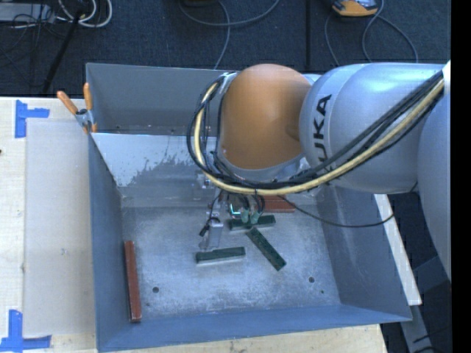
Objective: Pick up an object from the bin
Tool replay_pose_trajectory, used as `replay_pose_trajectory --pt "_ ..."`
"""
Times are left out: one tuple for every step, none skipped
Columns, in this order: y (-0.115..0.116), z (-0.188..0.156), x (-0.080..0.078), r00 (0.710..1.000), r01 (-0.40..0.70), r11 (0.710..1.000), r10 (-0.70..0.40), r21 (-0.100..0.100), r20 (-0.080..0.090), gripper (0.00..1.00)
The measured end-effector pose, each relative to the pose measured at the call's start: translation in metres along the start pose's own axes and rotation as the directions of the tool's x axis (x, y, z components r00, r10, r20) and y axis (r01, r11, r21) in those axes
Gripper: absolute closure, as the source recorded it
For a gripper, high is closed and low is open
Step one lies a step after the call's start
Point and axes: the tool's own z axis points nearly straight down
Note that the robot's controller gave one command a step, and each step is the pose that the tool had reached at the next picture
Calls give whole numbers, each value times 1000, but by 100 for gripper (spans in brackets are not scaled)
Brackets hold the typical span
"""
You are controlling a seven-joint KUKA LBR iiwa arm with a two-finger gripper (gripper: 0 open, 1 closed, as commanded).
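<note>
My gripper hangs below the orange cover near the middle of the bin, open, with bare bin floor between its fingers. Its left finger reaches down to just above a dark green flat bar that lies crosswise on the floor. A second green bar lies slanted to the right of the gripper. A shorter green piece rests beside the right finger, touching or nearly so. A red-brown piece pokes out from under the arm just behind.
A long red-brown stick lies along the left wall of the bin, far from the gripper. The arm and its cover hide the back right part of the bin.
</note>
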Motion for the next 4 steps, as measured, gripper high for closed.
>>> replay_pose_trajectory --pt "-1 -5 -2 1000 -4 1000 4 -1 7 100" --pt "-1 -5 -2 1000 -5 1000 5 -1 7 0" --pt "-50 141 29 1000 -5 1000 5 1 -1 0" --pt "-49 136 26 1000 -7 1000 7 -2 8 100"
